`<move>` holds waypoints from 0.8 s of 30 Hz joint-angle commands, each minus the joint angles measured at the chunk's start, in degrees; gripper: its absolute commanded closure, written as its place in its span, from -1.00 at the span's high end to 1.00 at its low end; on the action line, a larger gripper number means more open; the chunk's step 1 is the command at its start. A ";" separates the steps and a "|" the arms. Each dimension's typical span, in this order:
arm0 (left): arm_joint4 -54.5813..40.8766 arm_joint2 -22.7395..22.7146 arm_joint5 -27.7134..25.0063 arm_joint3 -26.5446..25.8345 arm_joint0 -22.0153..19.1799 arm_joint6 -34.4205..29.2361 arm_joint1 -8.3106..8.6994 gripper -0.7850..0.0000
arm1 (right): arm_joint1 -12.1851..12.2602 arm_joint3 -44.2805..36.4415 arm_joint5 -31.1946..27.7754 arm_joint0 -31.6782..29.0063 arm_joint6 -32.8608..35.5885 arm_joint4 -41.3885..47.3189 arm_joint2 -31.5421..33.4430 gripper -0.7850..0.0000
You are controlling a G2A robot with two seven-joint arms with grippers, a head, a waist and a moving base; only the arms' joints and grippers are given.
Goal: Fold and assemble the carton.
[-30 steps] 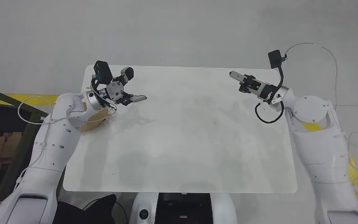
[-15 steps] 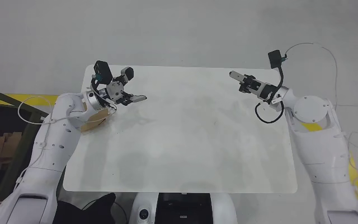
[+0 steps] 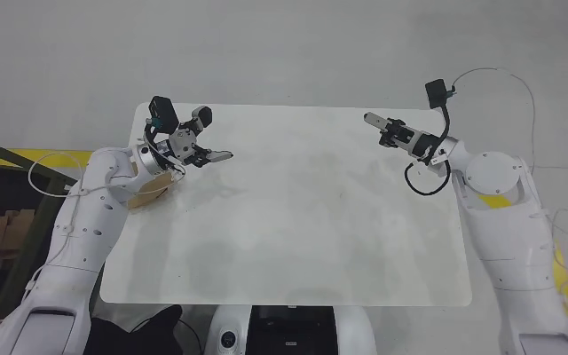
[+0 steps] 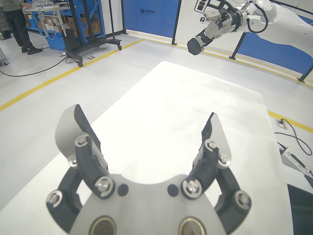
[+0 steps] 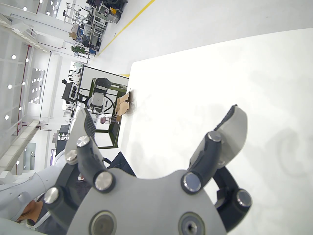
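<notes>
At table (image 3: pixel 311 231) edge, one brown carton (image 3: pixel 149 190)

1. The carton (image 3: pixel 151 189) is plain brown cardboard, partly hidden from above.
2. It rests on the left edge of the table (image 3: pixel 311 231), about midway along.
3. Its folds are too small to make out.

Counter (image 3: pixel 293 240): plain white, faint grey smudges. Carton (image 3: pixel 149 189): plain brown cardboard. Left end effector (image 4: pixel 144 110) and right end effector (image 5: pixel 160 108): silver-grey shells, black ribbed pads (image 4: pixel 86 127). Floor (image 4: pixel 49 74): pale grey, yellow-lined.
</notes>
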 commanded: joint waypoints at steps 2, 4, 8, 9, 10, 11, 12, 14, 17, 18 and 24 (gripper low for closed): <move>0.00 0.00 0.00 0.00 0.00 0.00 0.00 1.00 | 0.00 0.00 0.00 0.00 0.00 0.00 0.00 1.00; -2.26 -0.02 1.16 0.51 0.49 -0.42 -0.10 1.00 | 0.00 0.00 0.00 0.00 0.00 0.00 0.00 1.00; -11.35 -0.16 3.32 1.94 0.02 -7.73 -0.10 1.00 | 0.00 0.00 0.00 0.00 0.00 0.00 0.00 1.00; -15.04 -0.36 3.34 2.41 -0.03 -9.34 -0.07 1.00 | 0.00 0.00 0.00 0.00 0.00 0.00 0.00 1.00; -18.60 -0.49 3.20 2.69 0.03 -11.10 -0.01 1.00 | 0.00 0.00 0.00 0.00 0.00 0.00 0.00 1.00; -22.65 -0.50 2.76 3.02 0.22 -12.98 0.07 1.00 | 0.00 0.00 0.00 0.00 0.00 0.00 0.00 1.00; -26.66 -0.63 2.56 3.32 0.30 -14.97 0.19 1.00 | 0.00 0.00 0.00 0.00 0.00 0.00 0.00 1.00; -34.65 -0.73 2.48 3.83 0.70 -19.44 0.49 1.00 | 0.00 0.00 0.00 0.00 0.00 0.00 0.00 1.00; -45.95 -1.05 3.60 4.09 0.89 -27.14 1.13 1.00 | 0.00 0.00 0.00 0.00 0.00 0.00 0.00 1.00; -49.08 -1.37 3.56 3.98 1.04 -29.27 1.38 1.00 | 0.00 0.00 0.00 0.00 0.00 0.00 0.00 1.00; -68.14 -3.29 4.01 4.08 3.80 -38.48 2.61 1.00 | 0.00 0.00 0.00 0.00 0.00 0.00 0.00 1.00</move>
